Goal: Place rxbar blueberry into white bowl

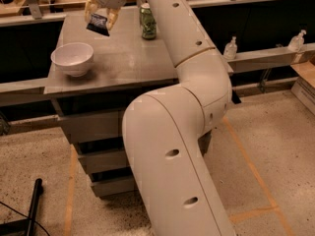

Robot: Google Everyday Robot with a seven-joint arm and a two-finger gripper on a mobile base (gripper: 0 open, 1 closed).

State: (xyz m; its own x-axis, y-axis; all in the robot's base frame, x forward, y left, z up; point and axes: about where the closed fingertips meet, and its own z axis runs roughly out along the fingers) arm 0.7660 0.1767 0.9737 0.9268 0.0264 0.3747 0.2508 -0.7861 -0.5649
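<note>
My gripper (101, 21) is above the grey cabinet top, up and to the right of the white bowl (72, 58). It is shut on the rxbar blueberry (99, 25), a dark navy wrapper that hangs between the yellowish fingers (111, 18). The bowl stands upright near the front left of the top and looks empty. The bar is in the air, apart from the bowl. My big white arm crosses the right side of the view.
A green drink can (147, 22) stands at the back of the grey cabinet top (123, 58), right of the gripper. The cabinet has drawers below. Two small bottles (230, 47) sit on a ledge at the right. A black stand lies on the floor at lower left.
</note>
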